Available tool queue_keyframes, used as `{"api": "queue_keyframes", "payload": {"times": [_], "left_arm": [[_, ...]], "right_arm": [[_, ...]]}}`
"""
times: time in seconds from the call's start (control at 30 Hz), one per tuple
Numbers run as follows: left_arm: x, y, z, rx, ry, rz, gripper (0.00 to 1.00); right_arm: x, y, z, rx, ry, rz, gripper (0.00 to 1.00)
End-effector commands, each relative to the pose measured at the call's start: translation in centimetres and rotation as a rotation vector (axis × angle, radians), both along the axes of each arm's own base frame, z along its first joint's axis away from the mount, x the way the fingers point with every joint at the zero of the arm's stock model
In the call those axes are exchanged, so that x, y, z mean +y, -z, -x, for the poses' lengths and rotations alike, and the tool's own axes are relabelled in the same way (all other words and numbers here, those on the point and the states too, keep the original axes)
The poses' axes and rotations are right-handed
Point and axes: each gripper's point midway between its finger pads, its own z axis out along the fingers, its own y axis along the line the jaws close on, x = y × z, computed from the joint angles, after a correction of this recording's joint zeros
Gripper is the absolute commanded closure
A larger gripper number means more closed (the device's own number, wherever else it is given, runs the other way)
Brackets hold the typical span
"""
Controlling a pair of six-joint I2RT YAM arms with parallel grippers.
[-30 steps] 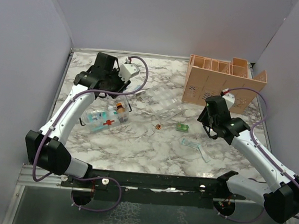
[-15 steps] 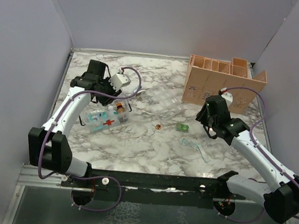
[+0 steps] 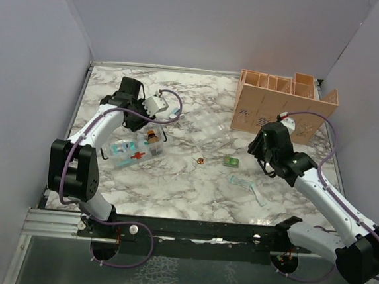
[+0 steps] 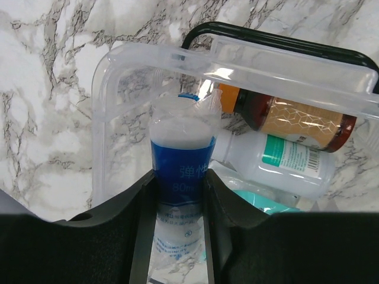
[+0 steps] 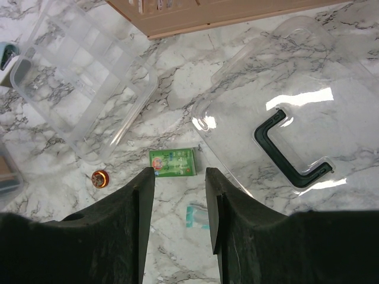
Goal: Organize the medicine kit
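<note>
Left hand [image 4: 180, 176] is clamped on a rolled elastic bandage in a clear wrapper [image 4: 179, 127] with a blue band. The bandage lies lengthwise between the fingers, its whitish end pointing away from the wrist and into a corner of the medicine kit [image 4: 99, 136]. From the top camera I see the kit lying open on the left half of the desk [image 3: 173, 180], below that hand. Its long axis slants from near-left to far-right, with the red cross facing up and the black handle at the far-right end. Inside it I can make out an amber bottle [image 4: 290, 115] and a white bottle [image 4: 278, 157] with a green label, both on their sides across the kit. My right hand [image 5: 177, 174] hangs above the middle of the desk with its fingers apart and nothing between them. A small green packet [image 5: 173, 161] lies flat directly under it. Beside that are a clear lid [image 5: 284, 77] with a dark handle, a clear divided tray [image 5: 83, 89] and a small copper-coloured disc [image 5: 100, 177]. The peach organizer [image 3: 272, 106] stands at the far right.
</note>
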Motion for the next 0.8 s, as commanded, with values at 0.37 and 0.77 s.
{"api": "queue_keyframes", "payload": {"times": [0.37,0.77], "left_arm": [[2.0,1.7,-3.4,-0.123,-0.048,-0.132,0.61],[1.2,1.5,-3.8,-0.136,-0.1,-0.144,0.44]], "right_arm": [[0.3,-0.9,-0.6,-0.054,-0.022,-0.011,0.59],[0.4,-0.9,-0.8,-0.051,-0.025,-0.008,0.59]]}}
